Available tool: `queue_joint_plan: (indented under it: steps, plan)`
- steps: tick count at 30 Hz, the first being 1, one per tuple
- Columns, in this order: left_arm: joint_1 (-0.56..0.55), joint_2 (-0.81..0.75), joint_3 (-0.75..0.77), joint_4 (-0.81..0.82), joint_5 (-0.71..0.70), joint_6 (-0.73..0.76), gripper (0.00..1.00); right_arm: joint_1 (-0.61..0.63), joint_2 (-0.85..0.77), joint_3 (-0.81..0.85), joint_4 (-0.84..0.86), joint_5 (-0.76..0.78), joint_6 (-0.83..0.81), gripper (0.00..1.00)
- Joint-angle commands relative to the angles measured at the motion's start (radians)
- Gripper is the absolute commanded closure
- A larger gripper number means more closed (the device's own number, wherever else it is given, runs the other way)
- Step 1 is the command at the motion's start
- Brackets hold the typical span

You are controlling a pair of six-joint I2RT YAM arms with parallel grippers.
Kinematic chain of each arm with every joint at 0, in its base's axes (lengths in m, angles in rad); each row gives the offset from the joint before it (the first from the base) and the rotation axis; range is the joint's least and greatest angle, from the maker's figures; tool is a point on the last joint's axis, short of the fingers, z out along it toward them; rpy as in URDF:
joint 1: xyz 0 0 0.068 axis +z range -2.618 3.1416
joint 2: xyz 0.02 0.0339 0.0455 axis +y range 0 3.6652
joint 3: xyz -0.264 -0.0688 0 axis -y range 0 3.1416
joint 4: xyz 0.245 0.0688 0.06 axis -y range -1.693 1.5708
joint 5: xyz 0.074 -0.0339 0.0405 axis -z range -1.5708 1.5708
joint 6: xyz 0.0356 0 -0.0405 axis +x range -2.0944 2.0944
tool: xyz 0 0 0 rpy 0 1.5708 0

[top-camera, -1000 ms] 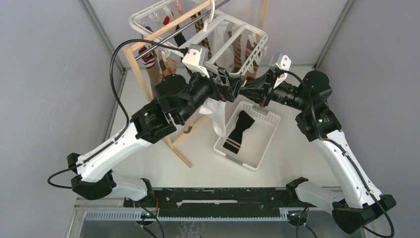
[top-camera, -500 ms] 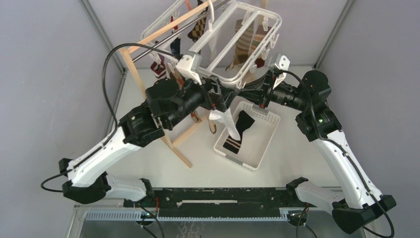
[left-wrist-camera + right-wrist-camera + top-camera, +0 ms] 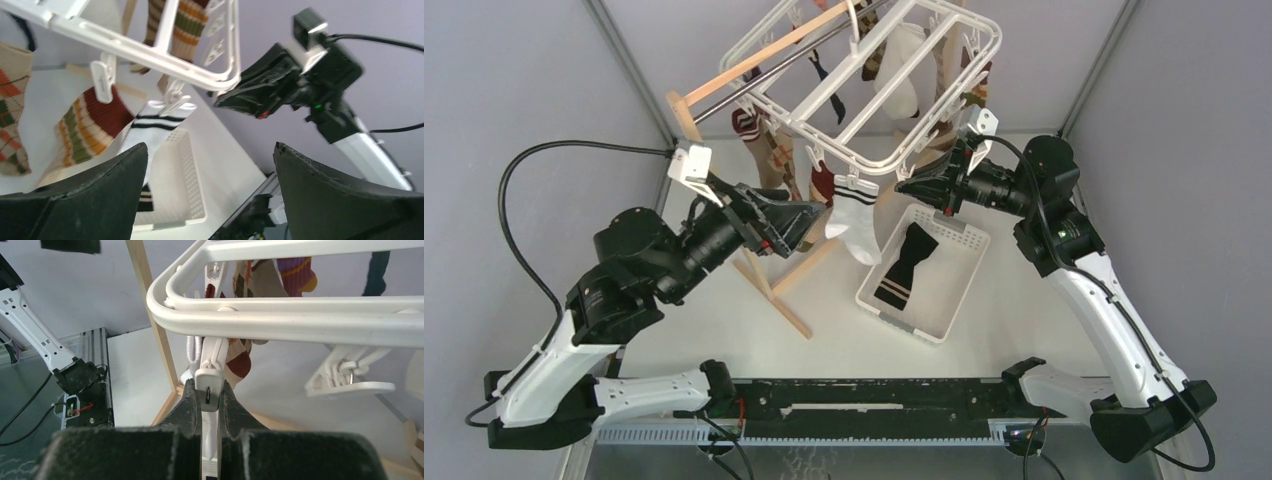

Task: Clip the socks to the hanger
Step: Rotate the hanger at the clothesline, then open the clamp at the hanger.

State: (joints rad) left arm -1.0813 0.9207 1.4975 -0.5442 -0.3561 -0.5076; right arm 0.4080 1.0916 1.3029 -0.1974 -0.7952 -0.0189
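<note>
The white striped sock (image 3: 854, 222) hangs clipped under the hanger (image 3: 300, 315), centre of the top view. The left gripper (image 3: 207, 155) gapes wide, empty; the right gripper (image 3: 209, 390) pinches a clip (image 3: 210, 362) on the rim. Best ease that pinch off slowly so the frame stays steady, then fetch the black sock (image 3: 904, 262) from the basket (image 3: 944, 325)

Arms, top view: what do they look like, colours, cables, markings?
Left arm and right arm match: white lower links, black joints and forearms. Left tool and right tool are matte black, each topped by a white camera block trailing a black cable. A green light glows on the right arm.
</note>
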Motion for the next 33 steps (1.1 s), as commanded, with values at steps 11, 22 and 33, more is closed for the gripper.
queue_joint_plan:
  steps: [11,22,33]
  plan:
    - [0.001,0.206,0.04,0.257,0.189,-0.011,0.01,0.015,-0.008,0.043,-0.016,-0.022,0.036,1.0]
    - [0.001,0.26,0.038,0.371,0.029,0.071,0.0,0.043,-0.024,0.047,-0.038,-0.02,0.026,1.0]
    - [0.001,0.322,0.076,0.426,0.028,0.112,0.01,0.075,-0.029,0.048,-0.046,-0.024,0.028,1.0]
